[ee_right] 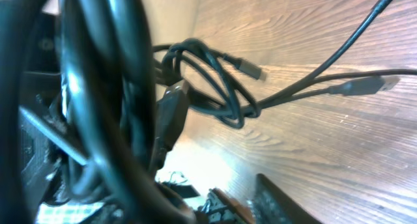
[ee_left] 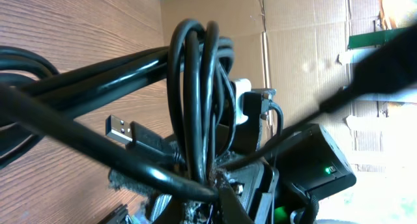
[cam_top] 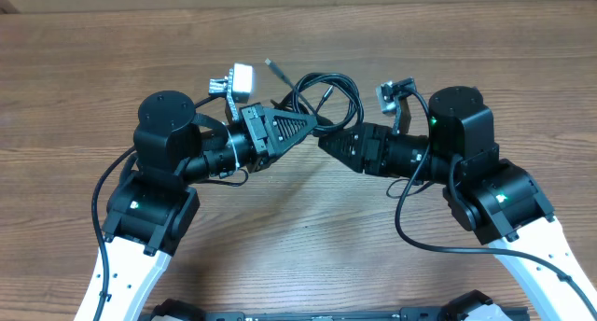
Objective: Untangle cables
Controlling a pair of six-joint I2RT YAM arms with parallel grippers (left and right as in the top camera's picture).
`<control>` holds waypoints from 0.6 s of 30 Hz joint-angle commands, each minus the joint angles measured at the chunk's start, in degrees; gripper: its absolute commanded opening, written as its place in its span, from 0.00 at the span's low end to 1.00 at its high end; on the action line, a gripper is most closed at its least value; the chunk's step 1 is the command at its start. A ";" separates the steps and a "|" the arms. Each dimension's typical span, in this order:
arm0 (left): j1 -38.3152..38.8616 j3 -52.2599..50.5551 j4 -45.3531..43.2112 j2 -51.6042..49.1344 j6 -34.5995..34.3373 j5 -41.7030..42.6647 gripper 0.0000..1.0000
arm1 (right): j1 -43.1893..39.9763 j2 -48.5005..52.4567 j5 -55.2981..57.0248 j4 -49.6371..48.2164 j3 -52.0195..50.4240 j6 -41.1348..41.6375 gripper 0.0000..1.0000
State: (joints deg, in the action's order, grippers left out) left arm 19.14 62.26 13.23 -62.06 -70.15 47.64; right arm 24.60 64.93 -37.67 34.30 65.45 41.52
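Observation:
The cables [cam_top: 328, 90] are thin black cords tangled in loops above the table's middle back, held up by my left gripper, with a plug end [cam_top: 272, 67] sticking out. My left gripper [cam_top: 306, 130] and right gripper [cam_top: 325, 142] meet tip to tip just below the tangle. In the left wrist view a bundle of cable loops [ee_left: 195, 87] hangs in front, a USB plug [ee_left: 120, 128] sticks out, and one cord runs into my shut jaws [ee_left: 218, 188]. In the right wrist view blurred cords [ee_right: 104, 87] run down to my half-open jaws [ee_right: 251, 208]. More loops [ee_right: 208, 87] and plugs [ee_right: 365, 86] hang above the wood.
The wooden table [cam_top: 298, 237] spreads all round. Thick black arm wires [cam_top: 410, 218] loop beside each arm. Cardboard [ee_left: 306, 28] stands behind the table's far edge.

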 commanded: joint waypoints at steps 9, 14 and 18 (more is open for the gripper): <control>-3.91 0.48 -2.14 0.26 1.03 8.87 0.04 | -0.11 -0.37 13.27 6.25 1.16 0.68 0.60; -6.14 0.48 -1.92 0.26 3.56 11.08 0.04 | -0.24 -1.16 10.51 4.83 1.16 -1.38 0.66; -6.14 0.48 -1.97 0.26 6.23 9.97 0.04 | -0.24 -2.84 2.45 0.07 1.16 -7.93 0.69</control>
State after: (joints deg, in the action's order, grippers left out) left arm 13.23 62.24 11.94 -62.06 -68.12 55.96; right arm 24.53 64.60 -29.21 36.51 65.47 39.22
